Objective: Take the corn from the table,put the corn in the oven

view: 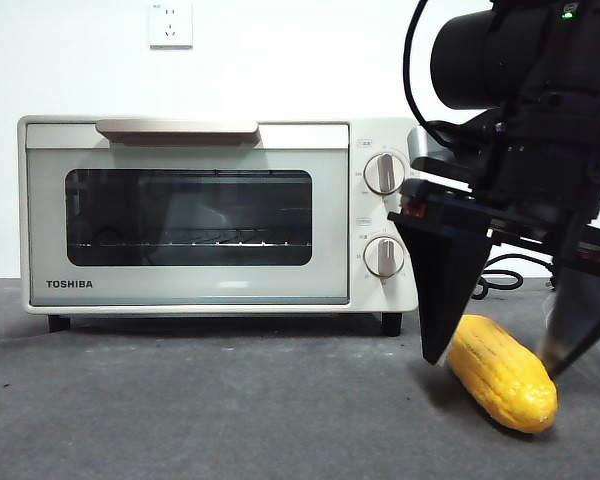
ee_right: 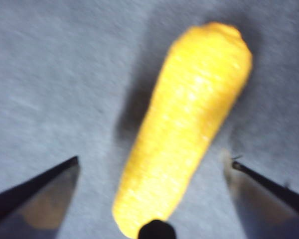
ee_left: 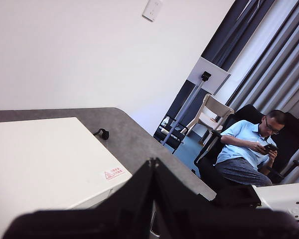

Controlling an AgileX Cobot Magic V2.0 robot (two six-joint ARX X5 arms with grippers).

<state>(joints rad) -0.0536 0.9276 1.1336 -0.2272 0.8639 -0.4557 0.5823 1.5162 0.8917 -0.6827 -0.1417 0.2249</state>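
Lying at lower right on the table (view: 180,410), the corn (view: 502,372) sits between the right gripper's (view: 505,345) wide-open, empty jaws, positioned to straddle it for grasping; the oven (view: 220,215) door is closed.

Corn (view: 503,372) lying on the table (view: 200,410) toward its right edge, before and right of the oven (view: 218,213), between right gripper's (view: 500,345) spread jaws.

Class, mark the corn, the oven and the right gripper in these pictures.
corn (view: 502,372): front view, middle of the cob.
oven (view: 185,289): front view, cream door frame below the glass.
right gripper (view: 500,345): front view, midway between its open fingers, which straddle the corn.
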